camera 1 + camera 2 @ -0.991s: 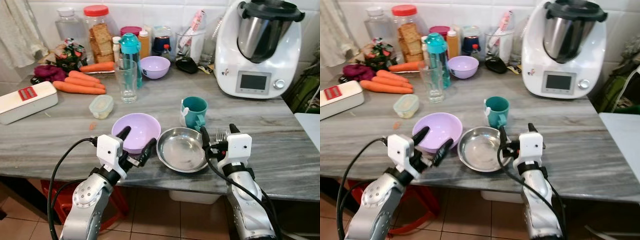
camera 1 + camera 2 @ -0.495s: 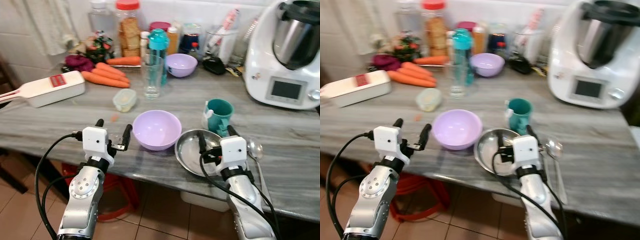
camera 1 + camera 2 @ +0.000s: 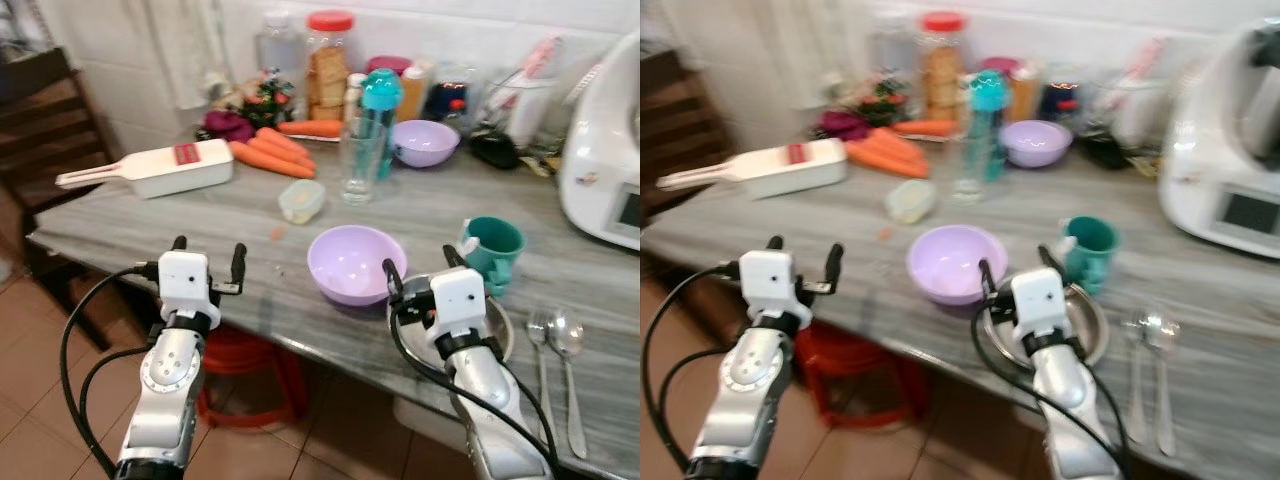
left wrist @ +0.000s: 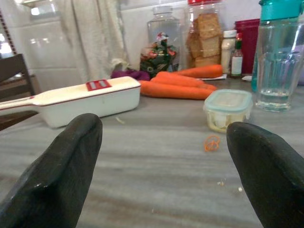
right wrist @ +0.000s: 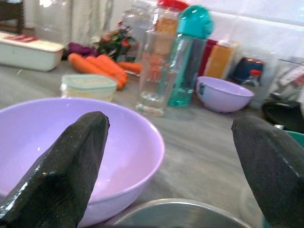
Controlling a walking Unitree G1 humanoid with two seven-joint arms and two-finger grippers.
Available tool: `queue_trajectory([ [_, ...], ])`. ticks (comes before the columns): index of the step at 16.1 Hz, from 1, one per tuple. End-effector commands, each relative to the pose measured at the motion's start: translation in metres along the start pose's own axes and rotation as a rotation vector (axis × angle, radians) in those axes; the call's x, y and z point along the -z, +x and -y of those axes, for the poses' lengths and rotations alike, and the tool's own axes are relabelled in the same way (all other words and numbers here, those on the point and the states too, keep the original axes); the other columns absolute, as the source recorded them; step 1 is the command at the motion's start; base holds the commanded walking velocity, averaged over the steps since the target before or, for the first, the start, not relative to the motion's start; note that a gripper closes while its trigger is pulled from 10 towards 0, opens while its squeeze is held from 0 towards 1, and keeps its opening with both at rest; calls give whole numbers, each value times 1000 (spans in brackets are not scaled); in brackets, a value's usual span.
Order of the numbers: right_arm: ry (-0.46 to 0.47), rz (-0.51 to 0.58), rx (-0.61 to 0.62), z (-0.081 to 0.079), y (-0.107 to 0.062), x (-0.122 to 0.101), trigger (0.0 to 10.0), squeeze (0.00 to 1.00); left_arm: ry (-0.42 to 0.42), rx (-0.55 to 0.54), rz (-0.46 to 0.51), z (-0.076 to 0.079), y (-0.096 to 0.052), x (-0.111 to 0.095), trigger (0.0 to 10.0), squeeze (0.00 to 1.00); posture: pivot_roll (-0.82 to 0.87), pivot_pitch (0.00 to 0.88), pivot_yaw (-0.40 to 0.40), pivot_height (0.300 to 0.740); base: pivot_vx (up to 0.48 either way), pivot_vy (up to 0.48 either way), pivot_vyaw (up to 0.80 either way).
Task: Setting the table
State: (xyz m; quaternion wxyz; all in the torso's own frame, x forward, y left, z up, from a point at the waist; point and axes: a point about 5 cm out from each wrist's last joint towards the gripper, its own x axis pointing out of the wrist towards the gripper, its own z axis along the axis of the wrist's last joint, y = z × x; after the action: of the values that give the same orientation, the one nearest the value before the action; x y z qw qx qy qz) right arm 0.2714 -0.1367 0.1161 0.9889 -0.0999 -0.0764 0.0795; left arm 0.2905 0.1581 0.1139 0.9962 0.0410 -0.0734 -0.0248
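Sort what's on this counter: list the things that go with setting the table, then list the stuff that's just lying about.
For the table setting: purple bowl, steel bowl, teal mug, fork, spoon, drinking glass.

Lying about: carrots, white slicer, small lidded container, biscuit jar, teal bottle, second purple bowl.

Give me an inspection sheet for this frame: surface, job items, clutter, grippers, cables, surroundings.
Surface: grey marble counter, an orange scrap lying on it.
Job's things: purple bowl, steel bowl beside it, teal mug, fork and spoon side by side.
Clutter: carrots, white slicer, glass, small lidded tub, jars, second purple bowl.
Grippers: left gripper open, empty, over the counter edge; right gripper open, empty, by the bowls.
Cables: black loops along both arms.
Surroundings: tiled wall, red stool.
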Motion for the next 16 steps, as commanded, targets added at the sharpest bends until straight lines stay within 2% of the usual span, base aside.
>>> queue_trajectory([
  [1, 11, 18, -12, -2, 2, -6, 10000, 0, 18, -32, -6, -5, 0, 1, 10000, 0, -40, 0, -8, 740, 0, 0, 800],
  [6, 19, 20, -33, -7, 2, -8, 10000, 0, 48, -62, -57, -16, -5, 12, 10000, 0, -35, 0, -7, 740, 0, 0, 800],
  [7, 18, 19, -38, -7, 2, -8, 10000, 0, -60, -81, -133, -17, -9, 22, 10000, 0, -33, 0, -7, 740, 0, 0, 800],
  [8, 18, 18, -40, -8, 2, -8, 10000, 0, -81, -88, -160, -17, -11, 26, 10000, 0, -31, 0, -5, 740, 0, 0, 800],
  [16, 20, 22, -49, -12, 6, -8, 10000, 0, -43, -78, -155, -21, -8, 26, 10000, 0, -24, 0, 1, 740, 0, 0, 800],
])
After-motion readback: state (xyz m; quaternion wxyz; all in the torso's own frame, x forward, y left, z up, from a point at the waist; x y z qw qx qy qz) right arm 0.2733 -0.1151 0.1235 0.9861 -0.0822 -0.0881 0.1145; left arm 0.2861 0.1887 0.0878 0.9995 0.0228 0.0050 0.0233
